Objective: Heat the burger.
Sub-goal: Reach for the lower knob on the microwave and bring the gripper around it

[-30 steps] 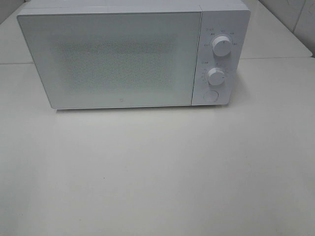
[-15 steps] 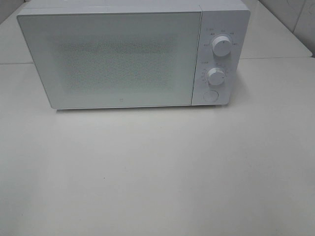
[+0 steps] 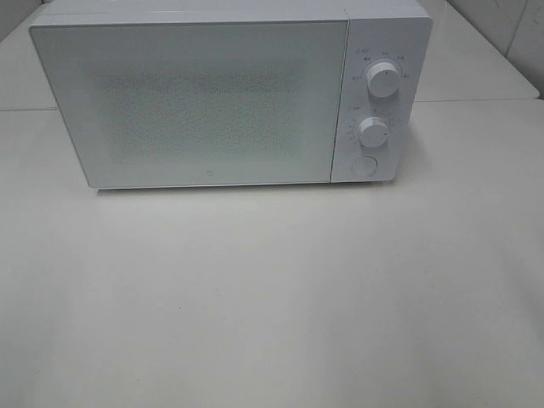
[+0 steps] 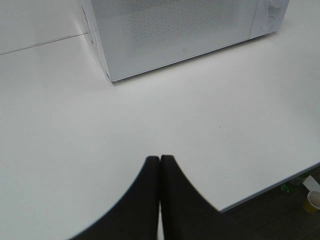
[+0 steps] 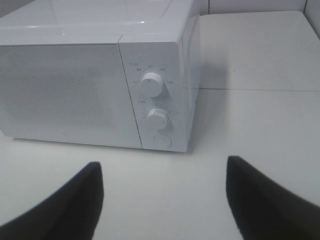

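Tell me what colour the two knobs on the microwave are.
White, matching the microwave body; the knobs show best in the right wrist view.

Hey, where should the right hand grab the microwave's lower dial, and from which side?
Pinch the lower dial by its round rim, a finger on each side, coming straight at the front of the microwave. It is a short cylinder standing out from the flat panel, so only the rim gives opposing faces. The open right hand faces it.

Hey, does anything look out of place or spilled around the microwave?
Nothing stands out: the microwave sits upright and closed on the table, with no spills. Only a cup and a small green item are on the floor past the table edge.
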